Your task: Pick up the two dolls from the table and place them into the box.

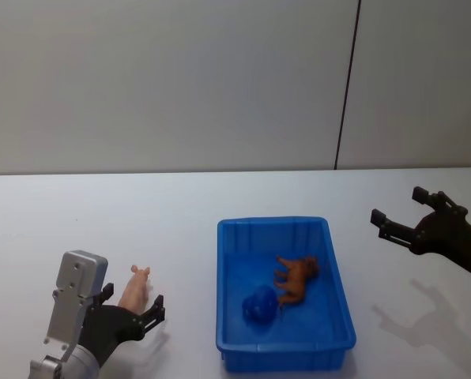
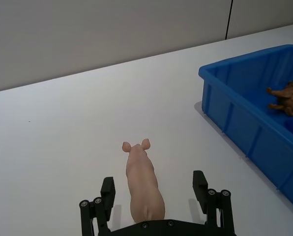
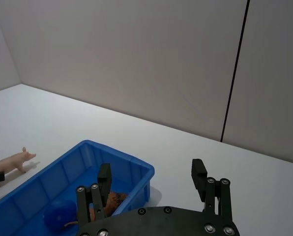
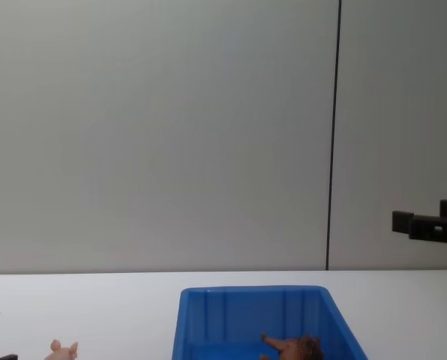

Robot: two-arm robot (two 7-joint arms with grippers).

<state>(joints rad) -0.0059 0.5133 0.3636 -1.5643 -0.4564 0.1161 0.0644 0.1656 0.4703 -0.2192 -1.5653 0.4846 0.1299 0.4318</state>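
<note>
One white table, plain grey wall

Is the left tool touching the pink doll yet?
Apart. In the left wrist view the left tool is open, its fingers on either side of the pink doll, with white table showing in the gap on both sides.

Even, bright light (soft shadows)

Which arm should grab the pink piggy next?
The left one, most likely. The left gripper is open with the pig lying between its fingers on the table. The right gripper hangs open, up to the right of the box.
</note>
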